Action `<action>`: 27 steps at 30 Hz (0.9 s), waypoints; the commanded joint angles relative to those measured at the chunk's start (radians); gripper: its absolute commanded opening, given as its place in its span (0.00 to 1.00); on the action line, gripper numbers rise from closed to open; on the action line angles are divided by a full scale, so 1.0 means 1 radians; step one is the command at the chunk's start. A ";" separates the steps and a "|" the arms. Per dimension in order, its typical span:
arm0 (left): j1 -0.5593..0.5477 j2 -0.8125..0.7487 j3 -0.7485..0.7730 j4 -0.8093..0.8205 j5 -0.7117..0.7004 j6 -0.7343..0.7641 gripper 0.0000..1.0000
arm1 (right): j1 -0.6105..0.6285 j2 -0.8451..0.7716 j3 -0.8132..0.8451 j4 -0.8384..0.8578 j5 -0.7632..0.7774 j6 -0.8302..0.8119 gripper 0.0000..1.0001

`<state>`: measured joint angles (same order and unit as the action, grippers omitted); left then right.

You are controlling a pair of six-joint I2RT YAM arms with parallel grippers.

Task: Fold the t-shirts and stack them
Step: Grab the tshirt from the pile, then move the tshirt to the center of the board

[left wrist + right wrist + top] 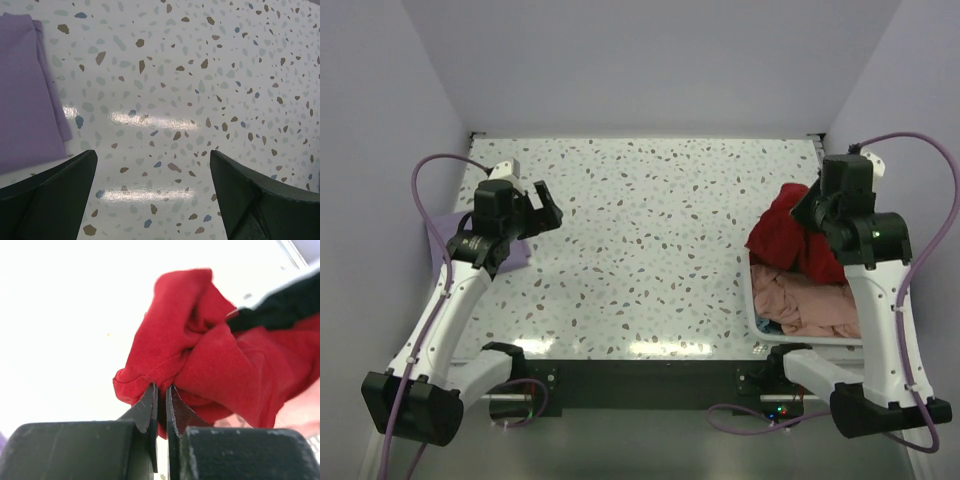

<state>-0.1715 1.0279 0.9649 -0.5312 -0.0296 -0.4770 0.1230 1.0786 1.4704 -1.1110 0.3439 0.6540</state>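
Top view, bench (660, 230): speckled surface, fills the middle of the frame.
Top view, left pincer (542, 212): at centre left, above the bench, jaws spread wide, nothing between them.
Top view, lavender t-shirt (436, 236): lies flat at the left edge of the bench, partly hidden under the left arm.
Top view, right pincer (808, 216): at centre right, its tip in the red cloth; jaws not readable here.
Top view, red t-shirt (778, 226): hanging bunched from the right pincer at the right of the frame, over the far end of the basket (753, 292).
Top view, salmon-pink t-shirt (806, 302): crumpled inside the basket, below the red one in the frame.
Left wrist view, left pincer: both fingers (60, 186) at the bottom corners, far apart, bare bench between them.
Left wrist view, lavender t-shirt: upper left of the frame, flat, apart from the fingers.
Right wrist view, right pincer: jaws closed to a thin slit, pinching a hemmed edge of the red t-shirt.
Right wrist view, red t-shirt: bunched, centre to right of the frame.
Right wrist view, black cloth (280, 307): upper right, against the red folds.
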 commanded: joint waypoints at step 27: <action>-0.002 -0.112 -0.034 0.057 -0.024 -0.014 1.00 | 0.540 0.521 0.952 0.309 -0.309 -0.091 0.00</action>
<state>-0.1715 0.9371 0.9401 -0.5018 -0.0315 -0.4797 0.6609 1.6146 2.3714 -0.9119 0.0700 0.5602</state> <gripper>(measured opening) 0.997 0.036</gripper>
